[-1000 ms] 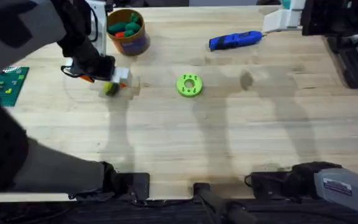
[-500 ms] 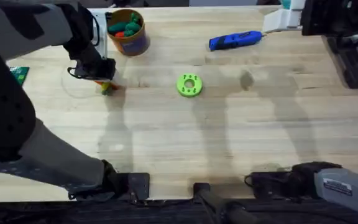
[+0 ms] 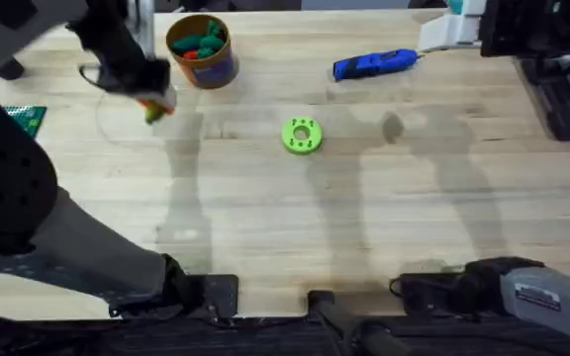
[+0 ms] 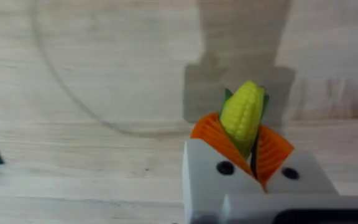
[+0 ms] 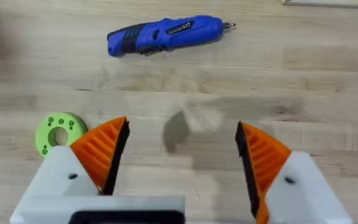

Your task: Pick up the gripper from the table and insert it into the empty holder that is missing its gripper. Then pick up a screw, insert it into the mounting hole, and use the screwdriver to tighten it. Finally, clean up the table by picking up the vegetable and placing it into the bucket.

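Left pincer (image 4: 248, 149): closed on the vegetable (image 4: 243, 115), a small yellow corn cob with green husk at its sides. The orange ribbed pads (image 4: 211, 134) clamp the cob from both sides, and most of its length protrudes beyond the fingertips. In the left wrist view the cob is clear of the desk (image 4: 104, 74); its shadow and that of the pincer lie on the wood beyond it.

In the overhead view the left pincer (image 3: 152, 107) is at the far left of the desk (image 3: 364, 227), with the vegetable (image 3: 152, 114) showing as a small yellow-green spot at its tip. The bucket (image 3: 202, 49) stands just beside it, farther back and toward the middle. The bucket is orange with a dark blue band and contains green and red toy pieces. A green circuit board (image 3: 26, 119) lies near the left edge of the desk.

Right pincer (image 5: 178, 155): open, with a wide gap between its orange pads (image 5: 104, 149) and nothing between them. In the right wrist view, bare wood lies between the pads.

Screwdriver (image 3: 374, 64): blue, lying on its side at the far centre-right of the desk, close to the right pincer. In the right wrist view the screwdriver (image 5: 163, 34) shows a dark band and a thin metal tip.

Green disc (image 3: 301, 135): round with holes, flat on the desk near the centre, between bucket and screwdriver but nearer the arm bases. It also shows in the right wrist view (image 5: 58, 132), beside one pad
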Available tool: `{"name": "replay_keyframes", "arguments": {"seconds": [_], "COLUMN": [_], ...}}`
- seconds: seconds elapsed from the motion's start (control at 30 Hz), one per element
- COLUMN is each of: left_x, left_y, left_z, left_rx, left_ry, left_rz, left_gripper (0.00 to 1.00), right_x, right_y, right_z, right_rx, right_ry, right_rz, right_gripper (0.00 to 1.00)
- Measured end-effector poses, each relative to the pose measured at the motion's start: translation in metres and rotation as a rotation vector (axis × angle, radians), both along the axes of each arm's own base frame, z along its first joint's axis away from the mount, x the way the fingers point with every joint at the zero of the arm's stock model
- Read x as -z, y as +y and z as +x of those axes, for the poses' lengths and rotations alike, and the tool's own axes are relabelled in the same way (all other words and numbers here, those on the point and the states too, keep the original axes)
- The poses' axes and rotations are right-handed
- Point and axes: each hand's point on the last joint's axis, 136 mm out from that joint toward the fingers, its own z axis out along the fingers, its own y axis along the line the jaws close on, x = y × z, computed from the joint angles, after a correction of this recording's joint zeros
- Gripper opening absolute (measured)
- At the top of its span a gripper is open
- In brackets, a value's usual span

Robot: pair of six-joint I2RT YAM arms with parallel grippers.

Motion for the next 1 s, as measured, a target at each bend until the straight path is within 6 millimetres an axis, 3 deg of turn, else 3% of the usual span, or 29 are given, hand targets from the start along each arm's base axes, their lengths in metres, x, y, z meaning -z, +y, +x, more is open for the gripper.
{"name": "replay_keyframes", "arguments": {"seconds": [0.2, 0.23, 0.43, 0.53, 0.67, 0.87, 1.0], "left_x": [-0.057, -0.076, -0.097, -0.094, -0.072, -0.038, -0.034], "left_y": [-0.003, -0.008, -0.014, -0.018, -0.024, -0.03, -0.032], "left_z": [0.05, 0.074, 0.11, 0.125, 0.142, 0.15, 0.15], "left_rx": [-0.008, -0.001, -0.025, -0.043, -0.081, -0.122, -0.13], "left_ry": [-0.211, -0.328, -0.497, -0.536, -0.533, -0.476, -0.466], "left_rz": [-0.032, -0.067, -0.13, -0.177, -0.252, -0.312, -0.328], "left_gripper": [0.036, 0.036, 0.036, 0.036, 0.036, 0.043, 0.335], "right_x": [0.0, 0.0, 0.0, 0.0, 0.0, 0.0, 0.0], "right_y": [0.0, 0.0, 0.0, 0.0, 0.0, 0.0, 0.0], "right_z": [0.0, 0.0, 0.0, 0.0, 0.0, 0.0, 0.0], "right_rx": [0.0, 0.0, 0.0, 0.0, 0.0, 0.0, 0.0], "right_ry": [0.0, 0.0, 0.0, 0.0, 0.0, 0.0, 0.0], "right_rz": [0.0, 0.0, 0.0, 0.0, 0.0, 0.0, 0.0], "right_gripper": [0.993, 0.993, 0.994, 0.993, 0.993, 0.993, 0.994]}}
